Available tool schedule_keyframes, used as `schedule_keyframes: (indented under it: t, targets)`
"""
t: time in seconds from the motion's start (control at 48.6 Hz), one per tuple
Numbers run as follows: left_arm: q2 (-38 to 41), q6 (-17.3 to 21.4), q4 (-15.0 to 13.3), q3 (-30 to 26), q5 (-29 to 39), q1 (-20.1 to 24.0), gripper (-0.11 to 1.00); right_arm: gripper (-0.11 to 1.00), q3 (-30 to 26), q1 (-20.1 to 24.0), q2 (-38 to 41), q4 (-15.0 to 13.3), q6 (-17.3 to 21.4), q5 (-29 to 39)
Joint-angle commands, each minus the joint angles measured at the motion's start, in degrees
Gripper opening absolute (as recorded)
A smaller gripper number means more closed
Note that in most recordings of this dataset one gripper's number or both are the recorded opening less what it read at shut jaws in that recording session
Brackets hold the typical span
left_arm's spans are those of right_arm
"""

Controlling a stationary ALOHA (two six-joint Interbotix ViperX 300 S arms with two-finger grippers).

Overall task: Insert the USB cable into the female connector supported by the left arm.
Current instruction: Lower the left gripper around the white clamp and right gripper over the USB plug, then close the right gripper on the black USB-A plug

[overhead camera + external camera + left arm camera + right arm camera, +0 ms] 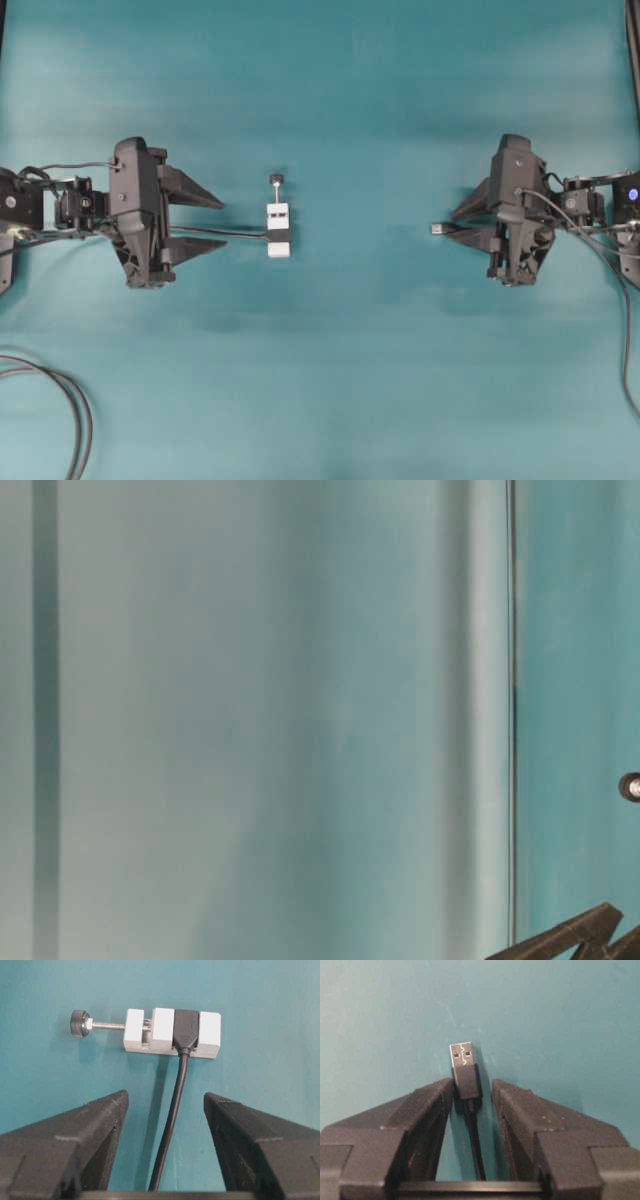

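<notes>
The USB cable's silver plug (461,1055) lies on the teal mat, its dark collar between the fingertips of my right gripper (472,1084). The jaws are narrowly open: the left finger is at the collar and a small gap shows on the right. In the overhead view the plug (438,229) points left from the right gripper (450,223). The black female connector (186,1030) is clamped in a small white vise (210,1035), which also shows overhead (278,230). My left gripper (165,1097) is wide open and straddles the connector's black cable (172,1110) behind the vise, which shows overhead too (223,224).
The vise's screw knob (275,180) sticks out towards the far side. Thicker grey cables loop at the overhead view's bottom left (75,405). An arm cable hangs at the right edge (610,270). The table-level view shows mostly blurred teal and a dark fingertip (590,935).
</notes>
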Motion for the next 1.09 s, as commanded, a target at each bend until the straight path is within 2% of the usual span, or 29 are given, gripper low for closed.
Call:
schedule_keyframes:
  t: [0.0,0.206,0.391,0.659,0.885,1.071]
  targets:
    - [-0.44,-0.62,-0.09,-0.97,-0.26,0.18,0.7,0.4,-1.41,1.14,0.62,0.0,0.0,-0.35]
    - [-0.09,-0.53,-0.09,-0.97,-0.26,0.18,0.7,0.26,-1.49,2.2,0.7,-0.62,0.0,-0.44]
    - [0.44,-0.44,-0.09,-0.97,-0.26,0.18,0.7,0.25,-2.2,2.2,0.62,-2.11,-0.18,-0.44]
    - [0.53,-0.44,-0.09,-1.23,-0.26,0.18,0.7,0.22,-5.98,2.11,0.44,-2.11,-1.49,0.79]
    - [0.97,-0.26,-0.09,-1.85,-0.26,0.18,0.7,0.22,-10.28,1.85,0.35,-2.11,-5.27,5.89]
    - [2.02,0.09,-0.09,-2.64,-0.53,0.18,0.7,0.22,-13.62,0.88,0.44,-2.11,-5.62,10.81]
